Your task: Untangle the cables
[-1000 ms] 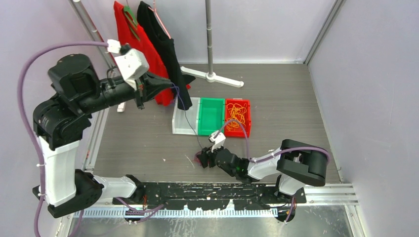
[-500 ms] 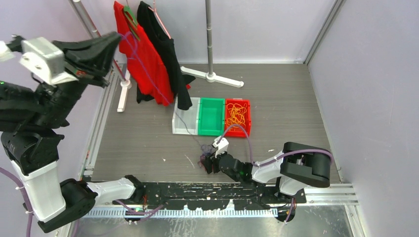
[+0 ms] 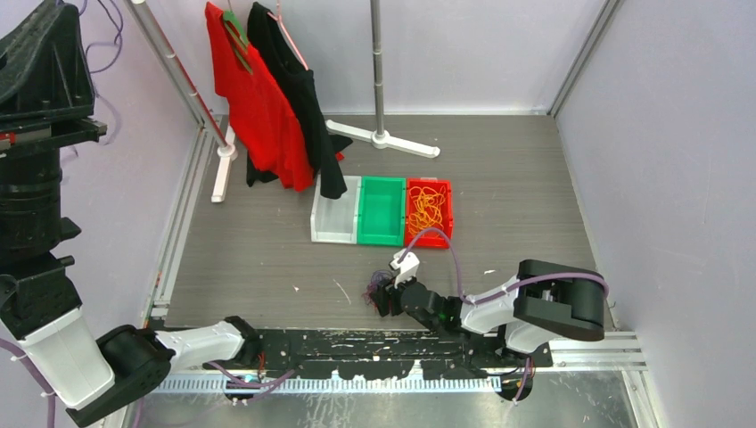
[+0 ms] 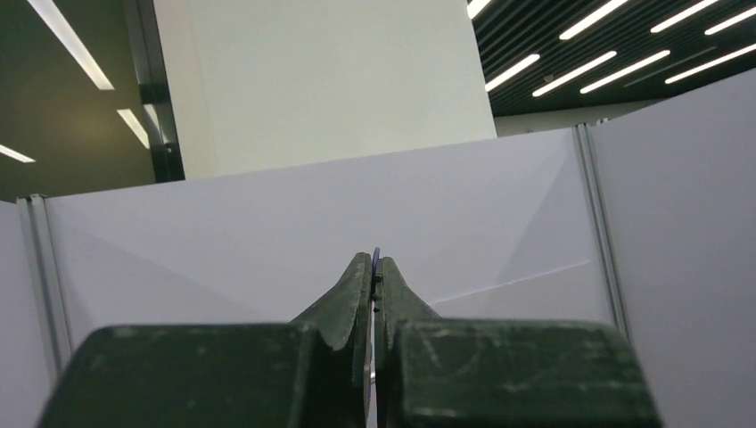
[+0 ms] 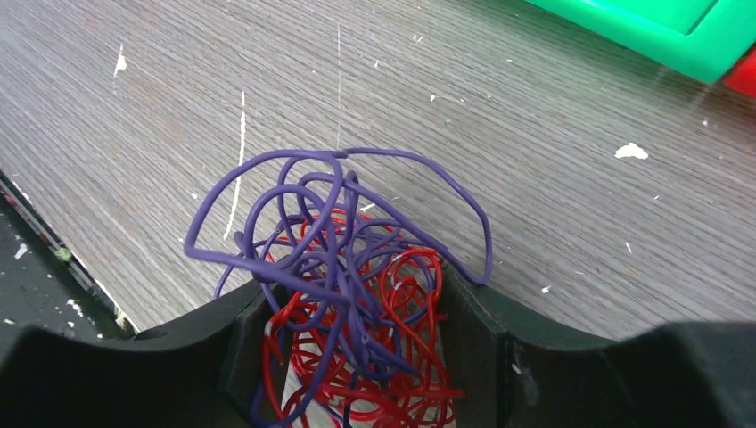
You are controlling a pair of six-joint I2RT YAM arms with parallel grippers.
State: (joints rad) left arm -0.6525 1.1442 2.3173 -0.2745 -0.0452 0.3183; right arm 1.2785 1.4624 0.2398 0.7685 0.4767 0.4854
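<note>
Purple strand (image 4: 375, 256) pinched by left gripper (image 4: 373, 272), cable tangle (image 5: 334, 267) clamped in right gripper (image 5: 359, 299); the strand has come free of the tangle.

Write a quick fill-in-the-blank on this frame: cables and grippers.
1. The orange cable lies in the ___ bin.
2. The right gripper holds a wad of red and ___ cable.
3. The left gripper, raised off the table, is ___ on a thin strand.

Missing words: red; purple; shut.
</note>
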